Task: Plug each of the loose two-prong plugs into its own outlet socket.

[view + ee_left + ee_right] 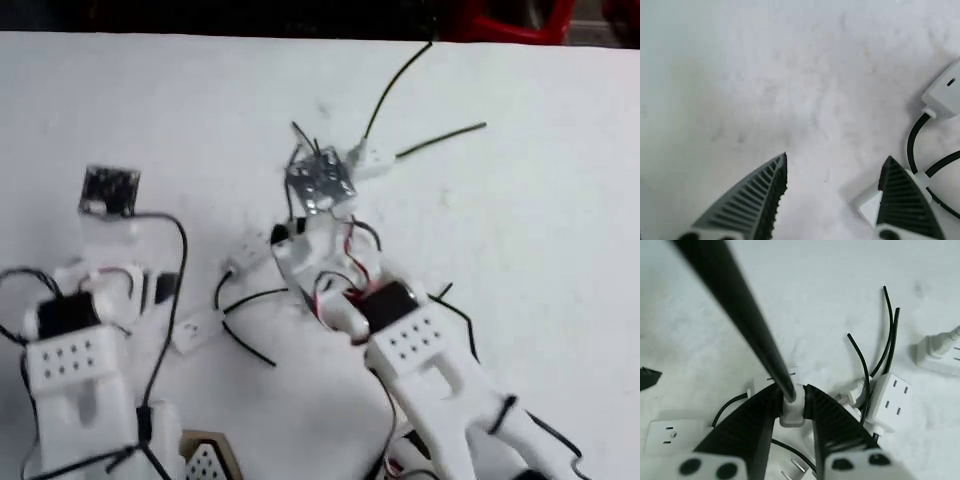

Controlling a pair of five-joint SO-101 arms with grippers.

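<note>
Plainly, the white table carries everything; the right arm leans in over the tangle at its middle, and the left arm stands off to the side.

In the right wrist view the right gripper is clamped tight on a small white plug; its black cord runs up out of the jaws towards the camera, so the plug's long axis lies along the fingers, roughly upright. Two prongs show just under the jaws; I cannot tell whether they belong to the held plug.

A single outlet lies face up, close on one side of the jaws; a double outlet lies near on the other side; a far outlet seems to have a plug in it already. I judge the single outlet the likelier target, so the plug must swing over it, prongs down.

The left gripper is spread wide with nothing in it; a white socket block lies just beside it.

No label or print can be read.
</note>
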